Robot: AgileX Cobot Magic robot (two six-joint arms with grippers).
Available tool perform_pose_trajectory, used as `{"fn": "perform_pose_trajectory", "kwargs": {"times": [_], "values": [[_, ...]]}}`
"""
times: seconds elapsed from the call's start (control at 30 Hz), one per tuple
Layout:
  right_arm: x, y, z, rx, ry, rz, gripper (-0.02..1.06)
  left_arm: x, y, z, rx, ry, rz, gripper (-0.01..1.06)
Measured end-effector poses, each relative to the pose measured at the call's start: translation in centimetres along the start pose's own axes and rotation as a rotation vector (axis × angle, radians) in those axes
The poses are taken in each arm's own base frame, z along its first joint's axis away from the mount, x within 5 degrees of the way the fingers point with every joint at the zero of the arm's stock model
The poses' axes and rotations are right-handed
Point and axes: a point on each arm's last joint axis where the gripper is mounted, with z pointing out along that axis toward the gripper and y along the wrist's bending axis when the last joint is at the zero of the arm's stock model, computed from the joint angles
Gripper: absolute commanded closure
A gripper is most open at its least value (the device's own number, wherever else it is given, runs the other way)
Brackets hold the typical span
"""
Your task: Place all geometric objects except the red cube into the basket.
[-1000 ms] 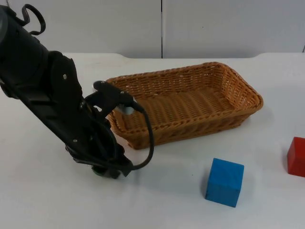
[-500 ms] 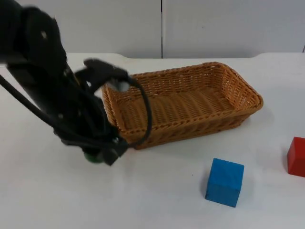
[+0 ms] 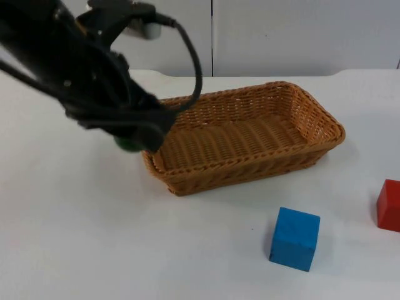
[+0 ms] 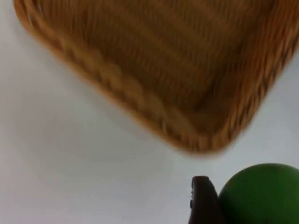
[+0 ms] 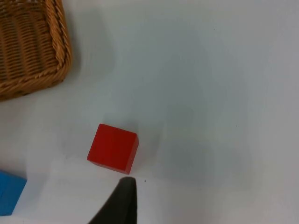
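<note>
the left gripper (image 3: 134,139) was clamped on a green ball (image 4: 261,193), held up off the table just outside the near-left corner of the wicker basket (image 3: 240,131), at about 9 o'clock from the basket's middle. the blue cube (image 3: 295,238) sat on the white table (image 3: 75,237) at 5 o'clock from the basket, well apart from it. the red cube (image 5: 112,148) lay at 4 o'clock, near the table's right side. the right gripper (image 5: 119,205) hung off to the near side of the red cube; i could not tell whether its fingers were apart or together.
</note>
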Motion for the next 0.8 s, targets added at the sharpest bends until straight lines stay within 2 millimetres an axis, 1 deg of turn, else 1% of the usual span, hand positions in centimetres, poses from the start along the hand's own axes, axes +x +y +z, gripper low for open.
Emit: {"fn": "perform_pose_trajectory", "kwargs": {"times": [0.03, 0.1, 0.17, 0.2, 0.27, 0.37, 0.4, 0.5, 0.53, 0.57, 0.6, 0.67, 0.73, 0.77, 0.8], "values": [[0.0, 0.0, 0.0, 0.0, 0.0, 0.0, -0.01, 0.0, 0.0, 0.0, 0.0, 0.0, 0.0, 1.05], [0.0, 0.0, 0.0, 0.0, 0.0, 0.0, -0.01, -2.1, 0.2, 0.1, -0.002, -0.037, 0.004, 1.05], [0.0, 0.0, 0.0, 0.0, 0.0, 0.0, -0.01, -4.0, 0.5, 1.0, -0.001, -0.051, 0.007, 1.05], [0.0, 0.0, 0.0, 0.0, 0.0, 0.0, -0.01, -4.0, 0.5, 1.0, -0.001, -0.051, 0.007, 1.05], [0.0, 0.0, 0.0, 0.0, 0.0, 0.0, -0.01, -5.8, 0.8, 2.3, -0.001, -0.064, 0.01, 1.05], [0.0, 0.0, 0.0, 0.0, 0.0, 0.0, -0.01, -7.6, 1.4, 5.4, 0.004, -0.044, 0.009, 1.05], [0.0, 0.0, 0.0, 0.0, 0.0, 0.0, -0.01, -7.6, 1.4, 5.4, 0.004, -0.044, 0.009, 1.05], [0.0, 0.0, 0.0, 0.0, 0.0, 0.0, -0.01, -8.6, 2.0, 8.9, 0.012, -0.005, 0.009, 1.05], [0.0, 0.0, 0.0, 0.0, 0.0, 0.0, -0.01, -9.0, 2.0, 9.7, 0.011, -0.002, 0.014, 1.05], [0.0, 0.0, 0.0, 0.0, 0.002, 0.0, -0.01, -9.0, 2.1, 10.8, 0.011, 0.017, 0.017, 1.05], [0.0, 0.0, 0.0, 0.0, 0.002, 0.0, -0.01, -9.0, 2.1, 10.8, 0.011, 0.017, 0.017, 1.05], [0.0, 0.0, 0.0, 0.0, 0.002, 0.0, -0.01, -9.1, 2.3, 12.3, 0.009, 0.039, 0.024, 1.05], [0.0, 0.0, 0.0, 0.0, 0.002, 0.0, -0.01, -8.8, 2.6, 13.8, -0.006, 0.066, 0.041, 1.05], [0.0, 0.0, 0.0, 0.0, 0.002, 0.0, -0.01, -8.8, 2.6, 13.8, -0.006, 0.066, 0.041, 1.05], [0.0, 0.0, 0.0, 0.0, 0.002, 0.0, -0.01, -8.6, 2.7, 14.3, -0.014, 0.077, 0.046, 1.05]]}}
